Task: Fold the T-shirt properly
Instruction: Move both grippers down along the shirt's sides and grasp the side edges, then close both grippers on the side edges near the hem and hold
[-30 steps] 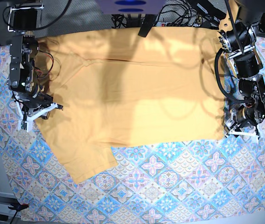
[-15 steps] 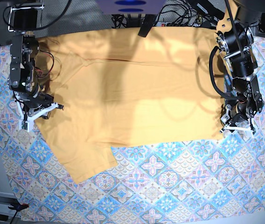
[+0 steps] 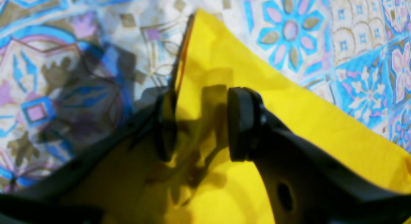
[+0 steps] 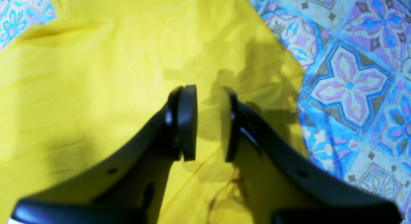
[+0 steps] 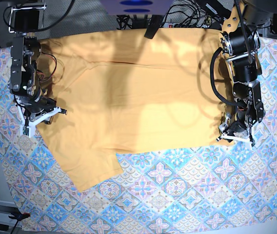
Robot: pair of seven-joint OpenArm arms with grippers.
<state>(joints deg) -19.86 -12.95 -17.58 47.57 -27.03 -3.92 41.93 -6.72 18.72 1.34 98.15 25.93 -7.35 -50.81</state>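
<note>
Blue-and-pink tiled tablecloth [image 5: 177, 195] covers the whole table, and the near half of it lies bare, plenty of open room there. Spread across the far half is the T-shirt [image 5: 138, 92], yellow-orange, lying mostly flat, its far edge running right up under a tangle of cables [image 5: 187, 19] at the back. One sleeve [image 5: 92, 170] pokes toward the near side on the base view's left.

Now the arms. The left gripper [image 3: 200, 121] sits at the shirt's near corner on the base view's right, jaws parted, one finger [image 3: 242, 119] over the cloth and the other at the raised fabric edge; whether it truly pinches the fabric, I cannot tell, the wrist view is blurred. The right gripper [image 4: 207, 121] hovers low over the shirt's opposite edge, jaws standing apart with yellow cloth showing between them, nothing clamped that I can make out.
</note>
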